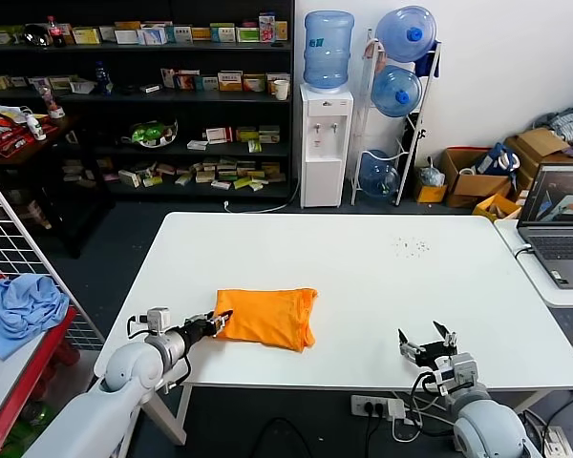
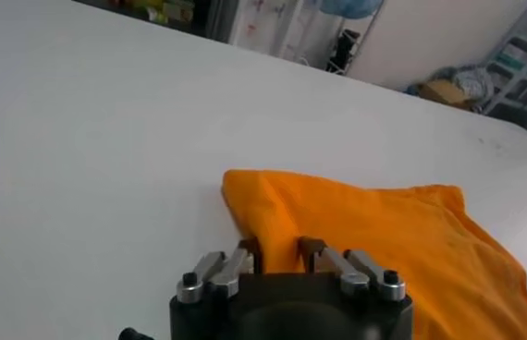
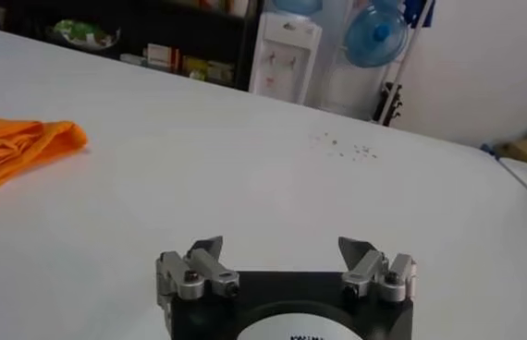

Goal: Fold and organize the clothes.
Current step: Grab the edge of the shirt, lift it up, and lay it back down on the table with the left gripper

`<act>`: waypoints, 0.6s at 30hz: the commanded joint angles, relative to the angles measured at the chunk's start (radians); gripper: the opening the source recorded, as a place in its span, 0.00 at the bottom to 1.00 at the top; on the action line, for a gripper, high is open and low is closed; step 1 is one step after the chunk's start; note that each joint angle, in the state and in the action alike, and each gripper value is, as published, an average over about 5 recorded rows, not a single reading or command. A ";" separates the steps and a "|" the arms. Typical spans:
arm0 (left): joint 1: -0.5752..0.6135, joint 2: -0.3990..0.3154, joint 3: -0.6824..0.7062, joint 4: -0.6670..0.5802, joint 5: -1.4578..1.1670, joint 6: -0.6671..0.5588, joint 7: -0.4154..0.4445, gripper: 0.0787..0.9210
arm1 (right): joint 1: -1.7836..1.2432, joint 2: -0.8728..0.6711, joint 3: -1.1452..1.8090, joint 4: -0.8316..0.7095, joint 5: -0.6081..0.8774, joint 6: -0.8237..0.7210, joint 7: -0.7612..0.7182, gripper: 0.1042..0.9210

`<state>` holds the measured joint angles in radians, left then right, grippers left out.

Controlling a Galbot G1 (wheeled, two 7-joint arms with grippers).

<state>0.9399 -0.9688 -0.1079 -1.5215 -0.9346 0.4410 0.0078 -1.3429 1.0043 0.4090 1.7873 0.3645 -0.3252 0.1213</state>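
The orange T-shirt [image 1: 267, 317] lies folded into a compact bundle on the white table [image 1: 363, 267], left of the middle and near the front edge; no lettering shows. My left gripper [image 1: 213, 324] is at the bundle's left edge, its fingers closed on a fold of the orange cloth [image 2: 365, 231], which fills the gap between the fingertips [image 2: 250, 249]. My right gripper [image 1: 432, 342] rests open and empty near the table's front right edge, well apart from the shirt. In the right wrist view the gripper [image 3: 282, 248] faces bare table, with the shirt [image 3: 14, 148] far off.
A light blue cloth [image 1: 19, 307] lies on a red rack to the left of the table. A laptop [image 1: 559, 224] sits on a side table at right. Shelves, a water dispenser [image 1: 325, 143] and boxes stand behind. A power strip [image 1: 377, 407] lies under the table's front edge.
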 commanded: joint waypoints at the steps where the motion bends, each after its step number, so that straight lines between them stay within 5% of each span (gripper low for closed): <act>1: 0.008 0.000 -0.006 -0.014 0.007 -0.008 -0.001 0.29 | -0.006 0.001 0.002 0.007 0.000 0.000 0.001 0.88; 8: 0.036 0.040 -0.024 -0.062 0.018 -0.002 -0.028 0.10 | -0.012 0.003 0.001 0.016 0.001 -0.001 0.003 0.88; 18: 0.077 0.187 -0.098 -0.087 0.137 -0.005 -0.097 0.09 | 0.009 0.007 -0.036 0.027 -0.003 -0.009 0.013 0.88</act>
<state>0.9942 -0.8955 -0.1597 -1.5879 -0.8850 0.4389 -0.0416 -1.3406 1.0104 0.3900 1.8110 0.3618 -0.3325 0.1314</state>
